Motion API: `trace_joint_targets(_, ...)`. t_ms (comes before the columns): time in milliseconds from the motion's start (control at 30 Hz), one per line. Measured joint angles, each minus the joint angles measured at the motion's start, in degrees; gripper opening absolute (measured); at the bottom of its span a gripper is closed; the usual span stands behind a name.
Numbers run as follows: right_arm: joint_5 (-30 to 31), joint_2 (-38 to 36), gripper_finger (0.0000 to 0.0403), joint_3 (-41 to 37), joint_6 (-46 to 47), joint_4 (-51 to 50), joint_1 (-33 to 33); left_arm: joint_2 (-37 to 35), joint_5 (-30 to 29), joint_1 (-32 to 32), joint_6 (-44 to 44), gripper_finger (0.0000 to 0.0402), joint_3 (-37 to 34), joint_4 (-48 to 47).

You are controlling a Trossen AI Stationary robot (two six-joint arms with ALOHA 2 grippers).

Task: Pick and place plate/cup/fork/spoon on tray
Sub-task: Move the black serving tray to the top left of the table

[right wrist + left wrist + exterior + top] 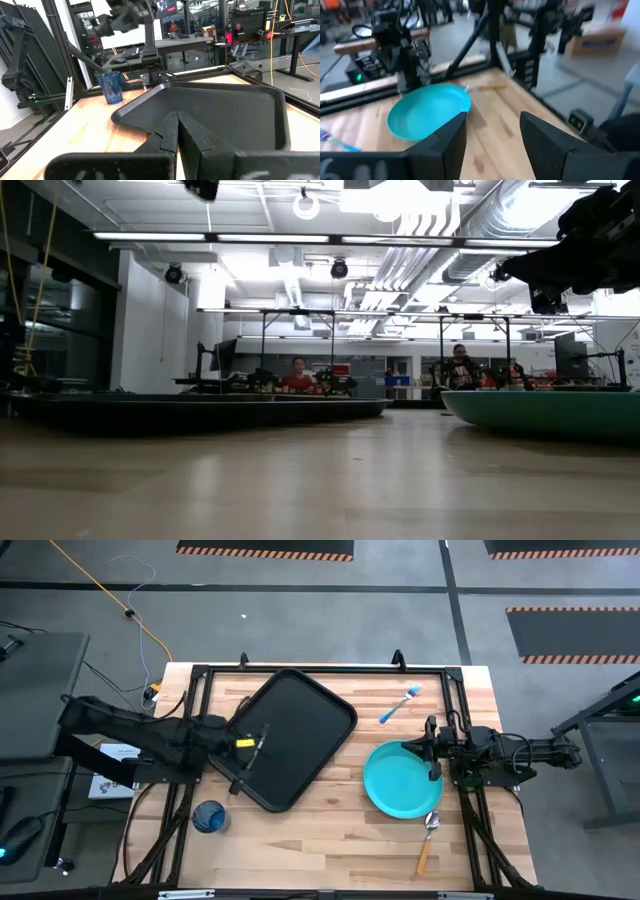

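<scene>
Nearest to the overhead camera are the two dark arms. At the left one, the left gripper (252, 745) hangs over the left part of the tray (310, 715), and its two fingers (451, 137) stand apart with nothing between them. At the right one, the right gripper (433, 750) is at the right edge of the plate (395, 785); its fingers (170, 135) are pressed together and hold nothing that can be seen.

On the wooden table (330, 840) the black tray lies turned at an angle, and nothing lies on it. Beside it, to the right, the turquoise plate lies flat on the wood. The spoon (429, 834) lies just beside the plate's lower right rim. The fork (399, 704) lies beyond the plate, near the far edge. Close to the tray's lower left corner stands the cup (209, 816), upright.

Across the room, behind the table, two persons (298, 376) sit at other benches.
</scene>
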Motion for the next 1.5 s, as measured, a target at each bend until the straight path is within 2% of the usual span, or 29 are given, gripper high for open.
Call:
trace_joint_targets(100,0.0,0.0,0.0,0.0,0.0,0.0,0.0,-1.8,2.7,2.3,-2.7,0.0172,-6.8,11.0)
trace_joint_targets(233,0.0,0.0,0.0,0.0,0.0,0.0,0.0,-3.6,2.7,2.6,-5.3,0.0172,-13.9,23.7)
trace_joint_targets(400,0.0,0.0,0.0,0.0,0.0,0.0,0.0,-5.2,2.3,2.5,-10.1,0.0172,-18.3,32.4)
trace_joint_targets(1000,0.4,0.0,0.0,0.0,-0.8,0.4,0.0,-5.8,2.1,0.6,-9.4,0.0172,-18.9,33.1)
trace_joint_targets(1067,0.4,0.0,0.0,0.0,2.1,2.0,0.0,-5.8,2.1,0.6,-9.2,0.0172,-18.9,33.1)
trace_joint_targets(1167,1.4,0.0,0.0,0.0,11.4,6.9,0.0,-5.8,2.1,0.6,-7.3,0.0172,-18.9,33.1)
trace_joint_targets(1233,5.1,0.0,0.0,0.0,14.5,11.9,0.0,-5.8,2.1,0.6,-5.9,0.0172,-18.9,33.0)
trace_joint_targets(1333,7.9,0.5,0.0,-0.1,12.4,19.1,0.0,-5.8,2.1,0.6,-4.2,0.0172,-18.9,32.6)
trace_joint_targets(1433,5.4,4.5,0.0,-0.1,9.0,26.3,0.0,-5.8,1.8,0.6,-3.5,0.0172,-18.9,32.6)
trace_joint_targets(1500,3.2,9.6,0.0,-0.1,7.9,33.2,0.0,-5.8,1.7,0.6,-3.4,0.0172,-18.9,32.6)
